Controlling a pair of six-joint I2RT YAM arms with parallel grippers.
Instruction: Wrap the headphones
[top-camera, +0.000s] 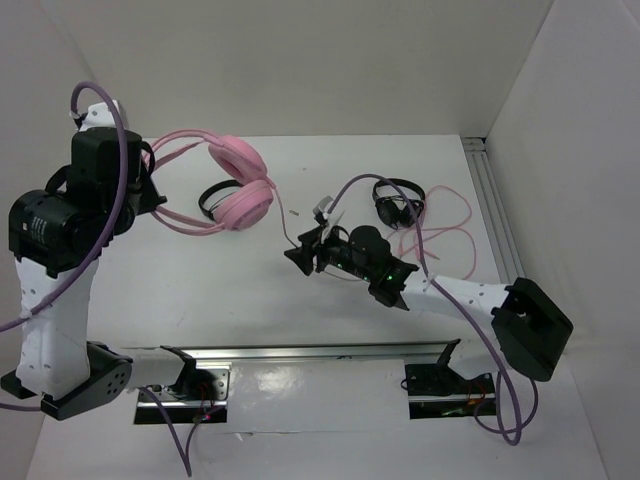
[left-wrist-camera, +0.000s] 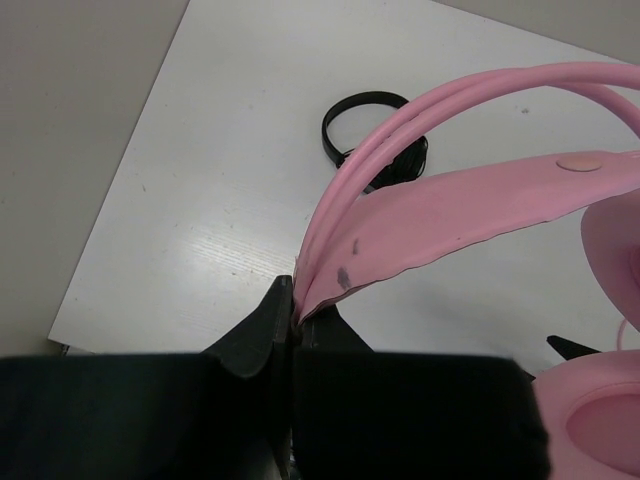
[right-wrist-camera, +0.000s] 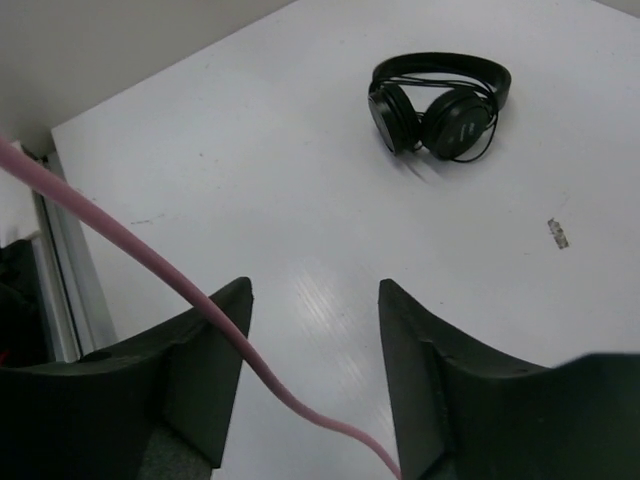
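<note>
The pink headphones (top-camera: 243, 182) hang from my left gripper over the back left of the table, cups side by side, with the double-wire headband arching left. My left gripper (top-camera: 152, 192) is shut on the headband's pink strap; in the left wrist view the jaws (left-wrist-camera: 295, 300) pinch the strap's end (left-wrist-camera: 450, 205). A pink cup (left-wrist-camera: 600, 420) shows at the lower right. The thin pink cable (top-camera: 442, 232) lies in loops at the right. My right gripper (top-camera: 305, 250) is open over the table's middle. In the right wrist view the cable (right-wrist-camera: 250, 370) runs loosely between the open fingers (right-wrist-camera: 312, 300), ungripped.
A small black headset (top-camera: 215, 198) lies beside the pink cups, and it also shows in both the left wrist view (left-wrist-camera: 370, 125) and the right wrist view (right-wrist-camera: 440, 105). Another black headset (top-camera: 398, 205) lies at the back right. A small scrap (right-wrist-camera: 557, 233) lies on the table. A metal rail (top-camera: 310, 352) spans the front.
</note>
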